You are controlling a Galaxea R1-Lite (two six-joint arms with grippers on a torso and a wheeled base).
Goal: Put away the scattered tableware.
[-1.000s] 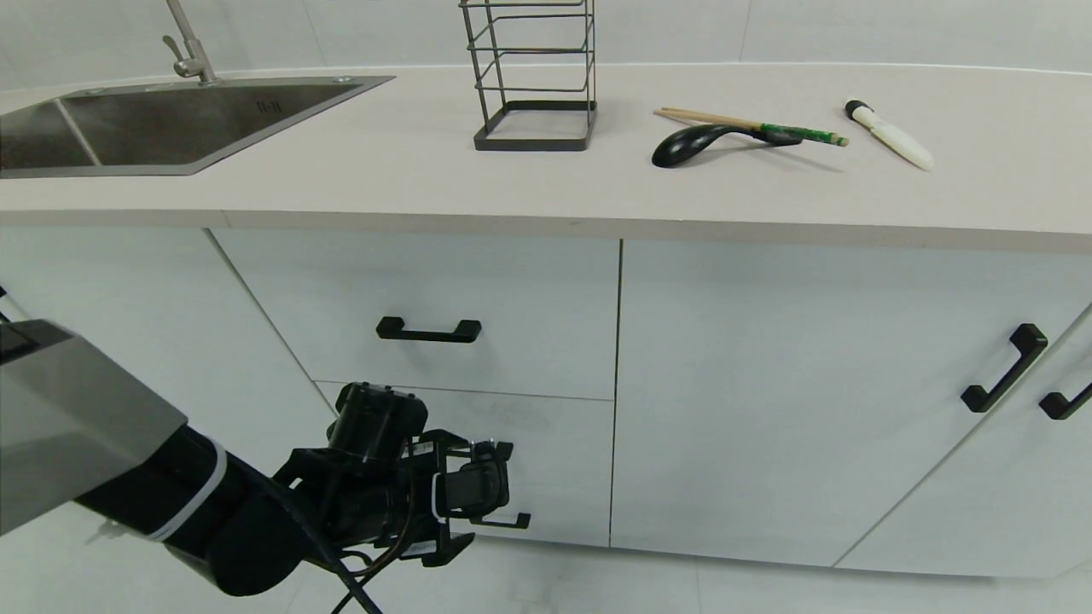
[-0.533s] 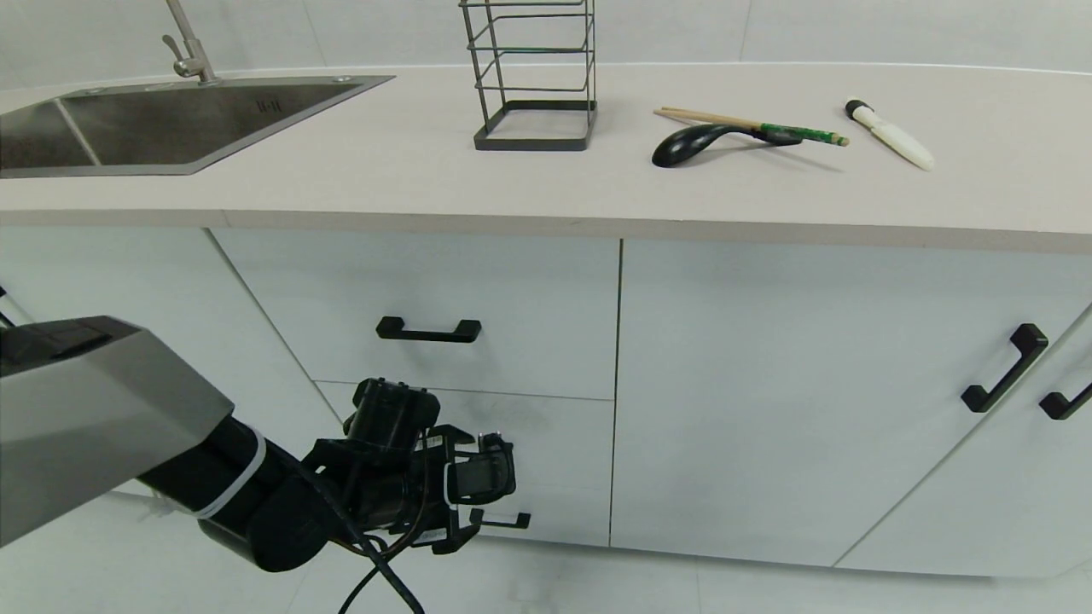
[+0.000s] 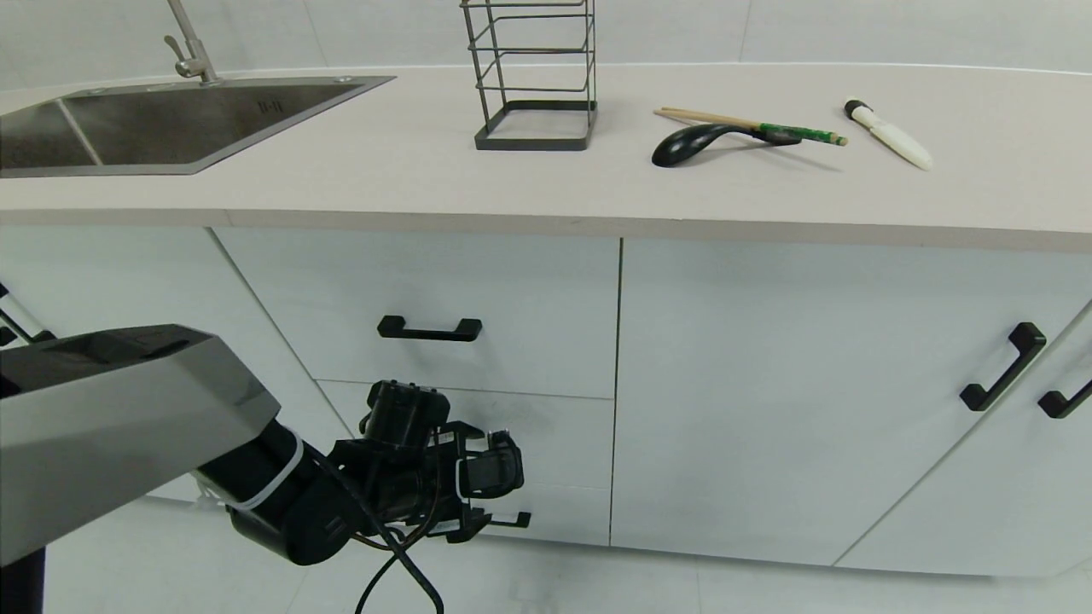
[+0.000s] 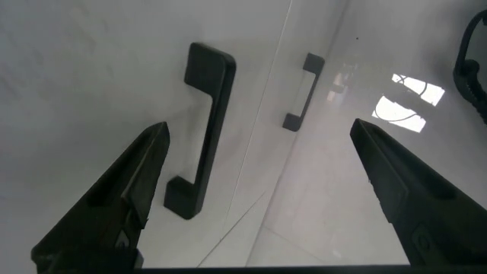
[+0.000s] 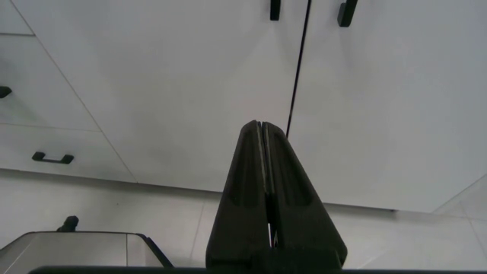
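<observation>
On the counter [image 3: 358, 183] lie a black spoon [image 3: 689, 143], a pair of chopsticks [image 3: 751, 125] resting across its handle, and a white knife with a black end [image 3: 891, 136] at the far right. A black wire rack [image 3: 533, 81] stands left of them. My left gripper [image 3: 488, 476] hangs low in front of the lower drawer, far below the counter. In its wrist view the left gripper [image 4: 259, 198] is open, with a black drawer handle [image 4: 202, 129] seen between the fingers at a distance. My right gripper [image 5: 262, 133] is shut on nothing and faces white cabinet doors.
A steel sink [image 3: 171, 119] with a tap is set into the counter's left end. Below the counter are white drawers and doors with black handles [image 3: 429, 328], [image 3: 1002, 367]. The lower drawer's handle [image 3: 501, 518] sits just under the left gripper. Pale floor lies below.
The left arm has pushed a little to the right and toward the cabinet, and its grey upper link has come further into view. The items on the counter have not moved.
</observation>
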